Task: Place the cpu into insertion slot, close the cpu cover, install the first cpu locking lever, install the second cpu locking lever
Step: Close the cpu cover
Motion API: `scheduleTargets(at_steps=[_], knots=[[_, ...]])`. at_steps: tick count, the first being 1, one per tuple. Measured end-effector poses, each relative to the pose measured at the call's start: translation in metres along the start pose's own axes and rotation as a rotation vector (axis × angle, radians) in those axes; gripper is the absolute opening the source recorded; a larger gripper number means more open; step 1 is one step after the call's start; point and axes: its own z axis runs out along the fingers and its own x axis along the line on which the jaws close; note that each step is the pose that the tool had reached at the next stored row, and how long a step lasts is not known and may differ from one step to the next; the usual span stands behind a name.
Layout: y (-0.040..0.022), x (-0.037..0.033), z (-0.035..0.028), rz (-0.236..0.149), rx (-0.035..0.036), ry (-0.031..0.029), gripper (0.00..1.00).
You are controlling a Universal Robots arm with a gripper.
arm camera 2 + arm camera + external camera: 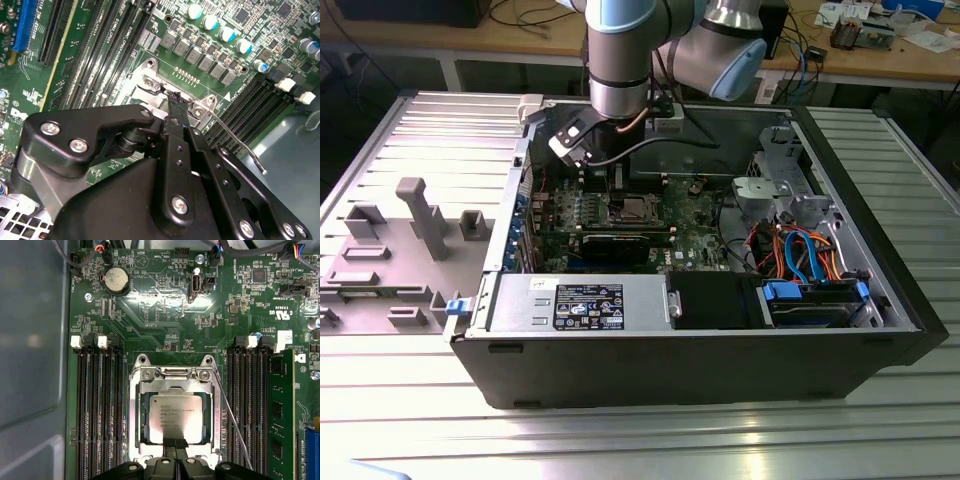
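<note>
First wrist view, cpu (176, 415) in insertion slot (144, 421), gripper (175, 442) near

From my station I see a ribbed metal table (880, 420) running across the whole foreground, its slats silver-grey. Light throws a bright glare (750, 440) along the front slats, and the side at the exterior view's left looks paler than the right. Behind the table stands a long wooden bench (450, 45) on white legs (448, 72). Loose cables (535, 18) are strewn on top toward the exterior view's left, and papers (932, 40) lie toward its right. The space under the bench is dark. I think that is floor, but I cannot make it out.
</note>
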Motion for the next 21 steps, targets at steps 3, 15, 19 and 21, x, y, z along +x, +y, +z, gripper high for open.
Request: scheduleTargets(at_steps=[3, 15, 19, 21], knots=[[0.0003, 0.0003, -0.0028, 0.0, -0.0018, 0.0023, 0.11], [0.0228, -0.0004, -0.0063, 0.0, 0.0, 0.0007, 0.11], [0.0228, -0.0004, -0.0063, 0.0, 0.0, 0.0007, 0.11], [0.0227, -0.0004, -0.0063, 0.0, 0.0, 0.0007, 0.11]])
